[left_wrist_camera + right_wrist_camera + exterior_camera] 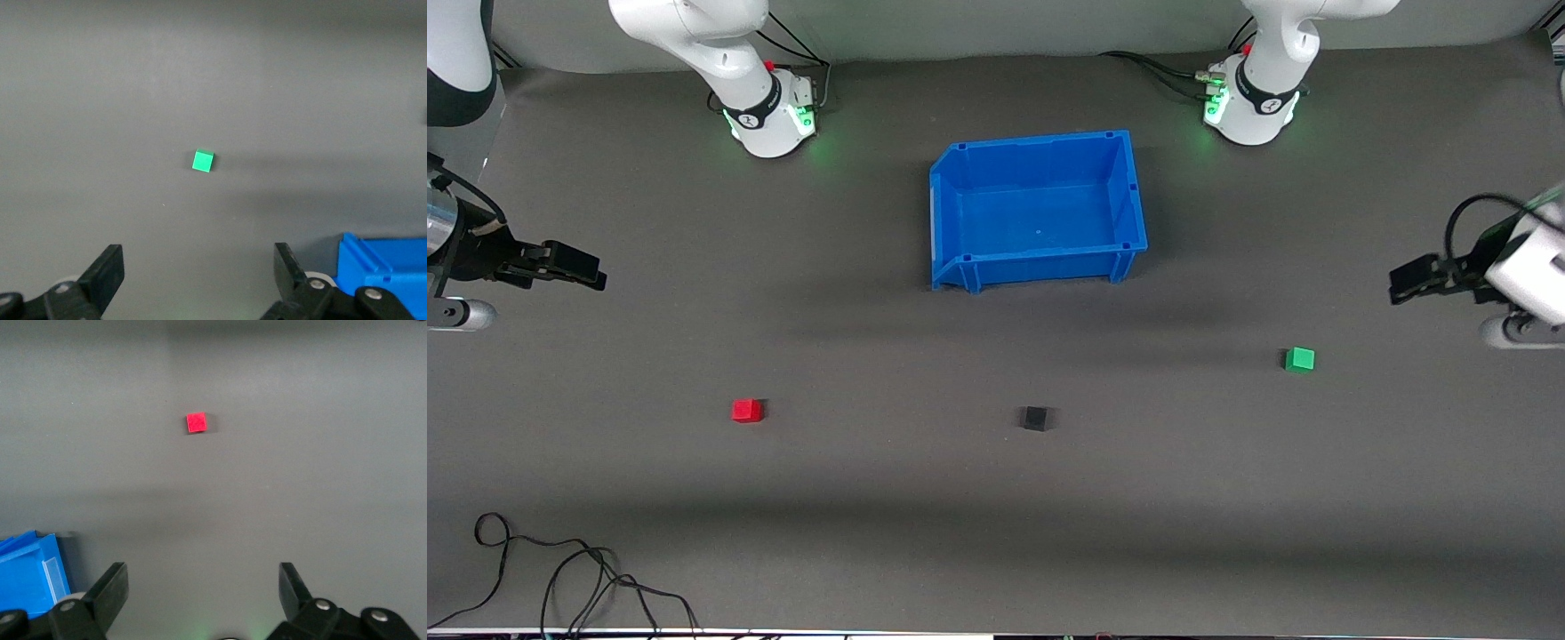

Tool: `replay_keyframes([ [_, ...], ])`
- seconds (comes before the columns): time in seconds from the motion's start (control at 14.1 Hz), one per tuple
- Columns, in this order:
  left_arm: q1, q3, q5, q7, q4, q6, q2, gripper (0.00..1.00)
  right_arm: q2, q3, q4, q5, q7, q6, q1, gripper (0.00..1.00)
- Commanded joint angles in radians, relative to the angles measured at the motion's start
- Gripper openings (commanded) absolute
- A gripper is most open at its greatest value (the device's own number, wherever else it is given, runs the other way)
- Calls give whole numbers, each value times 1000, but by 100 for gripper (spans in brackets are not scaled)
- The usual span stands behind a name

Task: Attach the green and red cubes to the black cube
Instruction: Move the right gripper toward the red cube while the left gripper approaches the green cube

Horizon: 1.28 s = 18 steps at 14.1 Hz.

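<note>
The black cube sits on the grey table, nearer the front camera than the blue bin. The red cube lies toward the right arm's end; it also shows in the right wrist view. The green cube lies toward the left arm's end; it also shows in the left wrist view. My left gripper hangs open and empty above the table at the left arm's end, its gap showing in its wrist view. My right gripper hangs open and empty at the right arm's end, also in its wrist view.
An empty blue bin stands mid-table near the bases; its corner shows in both wrist views. Black cables lie at the table's front corner on the right arm's end.
</note>
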Motion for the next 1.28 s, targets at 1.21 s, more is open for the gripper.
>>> replay_keyframes([
  [1.21, 47, 10, -7, -1061, -559, 728, 166, 100, 342, -5, -237, -3, -6, 562, 39, 100],
])
